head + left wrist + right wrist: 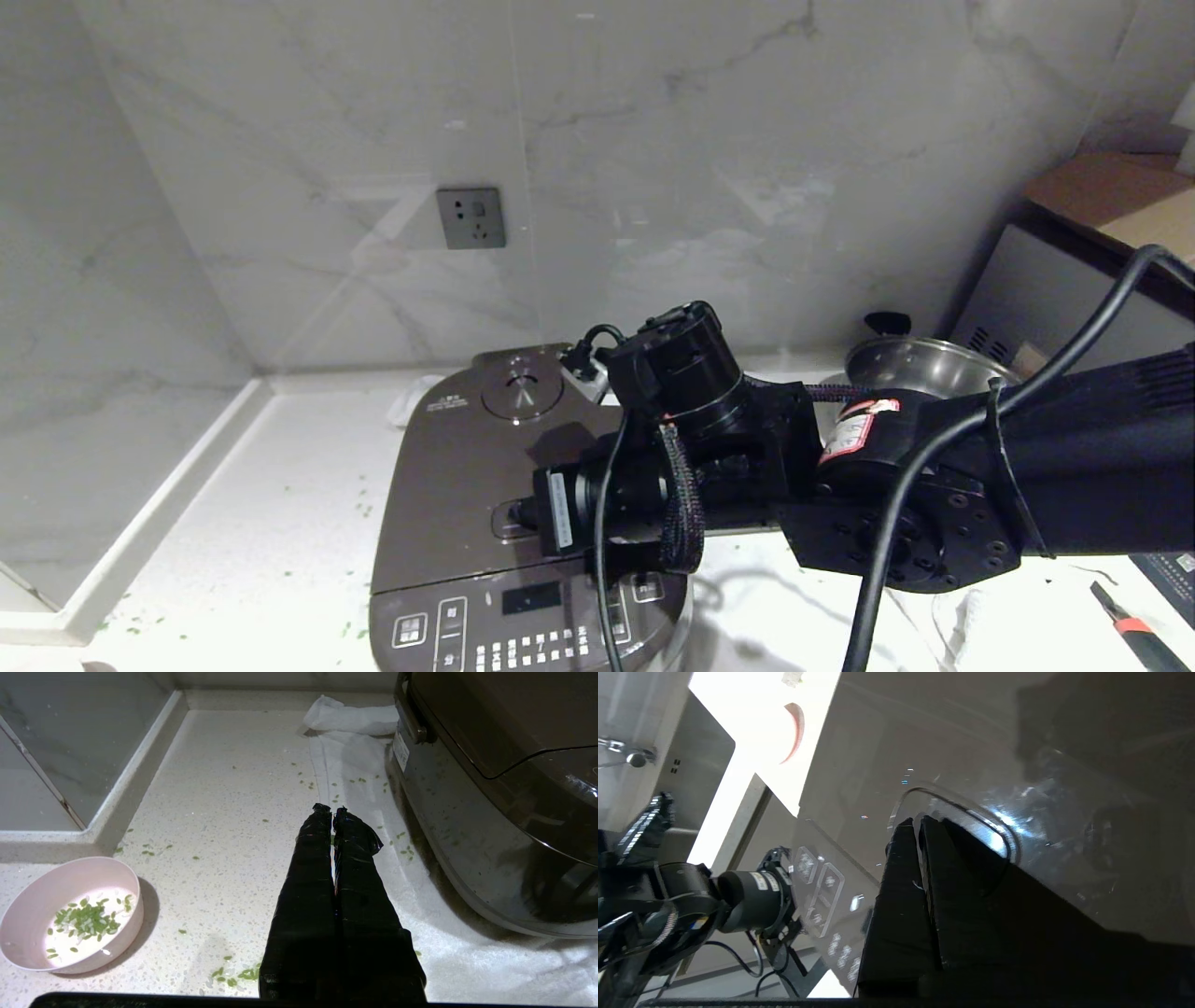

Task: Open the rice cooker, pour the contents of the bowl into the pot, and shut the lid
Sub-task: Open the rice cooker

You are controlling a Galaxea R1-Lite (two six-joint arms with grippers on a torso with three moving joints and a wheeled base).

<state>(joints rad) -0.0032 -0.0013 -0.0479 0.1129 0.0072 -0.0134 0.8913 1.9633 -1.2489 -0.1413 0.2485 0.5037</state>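
Right wrist view: the right tool (920, 822), pressed together at the lid's (952, 737) oblong button (966, 821), seemingly touching at its 9 o'clock edge, could slip off and leave it latched.

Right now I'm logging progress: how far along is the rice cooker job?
Nothing looks finished: the dark brown hinged lid is down on the brown-grey rice cooker. In hand: the right gripper, fingers together, sits at the lid's oblong release button. Left: opening, pouring the green grains from the pale pink bowl, closing. The left gripper is shut, hanging beside the cooker.
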